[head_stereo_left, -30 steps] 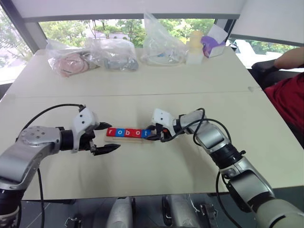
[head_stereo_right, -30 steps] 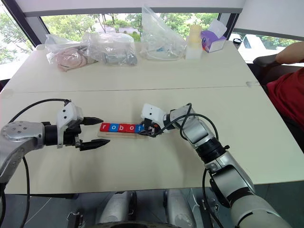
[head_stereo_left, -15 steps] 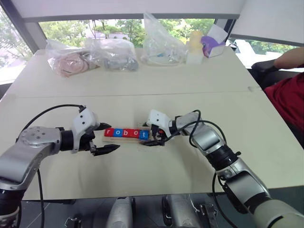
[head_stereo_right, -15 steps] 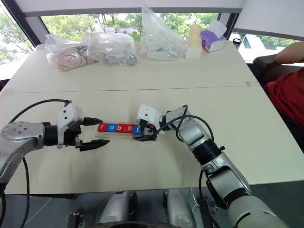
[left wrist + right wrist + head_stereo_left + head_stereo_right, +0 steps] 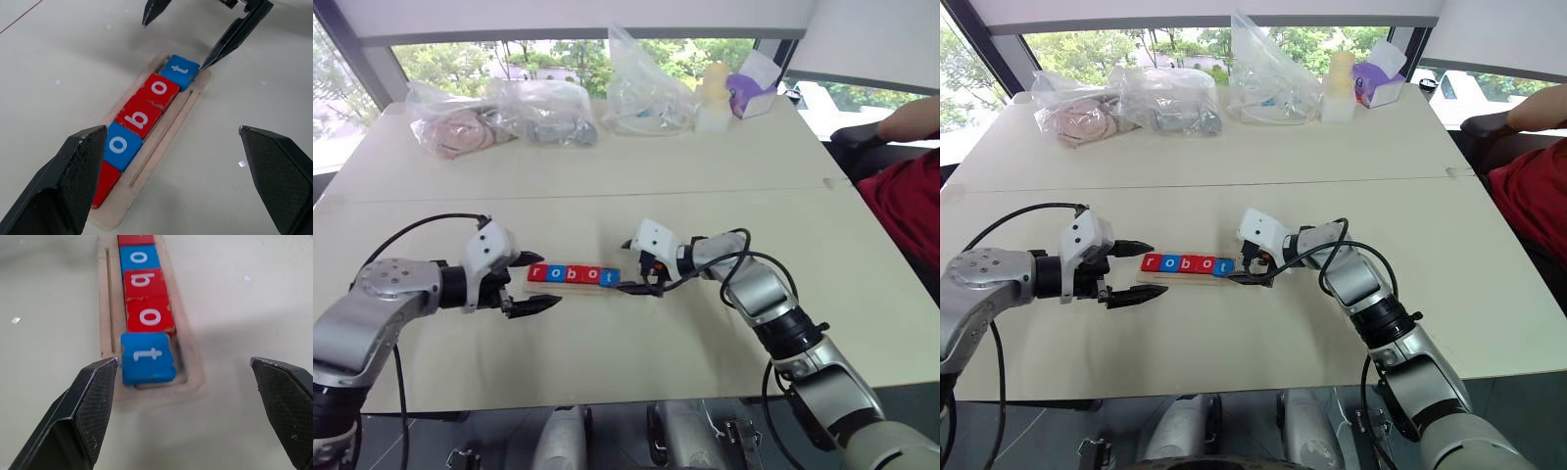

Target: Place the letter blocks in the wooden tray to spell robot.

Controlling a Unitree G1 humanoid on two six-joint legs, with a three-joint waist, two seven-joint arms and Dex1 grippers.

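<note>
The wooden tray (image 5: 570, 285) lies on the white table between my two grippers. Five letter blocks (image 5: 574, 273) sit in its slot in a row: red r, blue o, red b, red o, blue t (image 5: 146, 357). The t tile sits at the tray's end, slightly askew against the rim. My right gripper (image 5: 627, 267) stands open just off that end, one finger on each side, one fingertip against the t tile's corner. At the r end, my left gripper (image 5: 548, 281) hovers open and apart from the tray (image 5: 161, 142).
Clear plastic bags (image 5: 543, 110) with items, a pale bottle (image 5: 715, 93) and a purple box (image 5: 754, 93) line the table's far edge. A person in a red top (image 5: 911, 201) sits at the right side.
My right gripper was shut on the blue t tile at the tray's end; it has opened, let the tile go and drawn back slightly to the right. The left gripper has stayed put.
</note>
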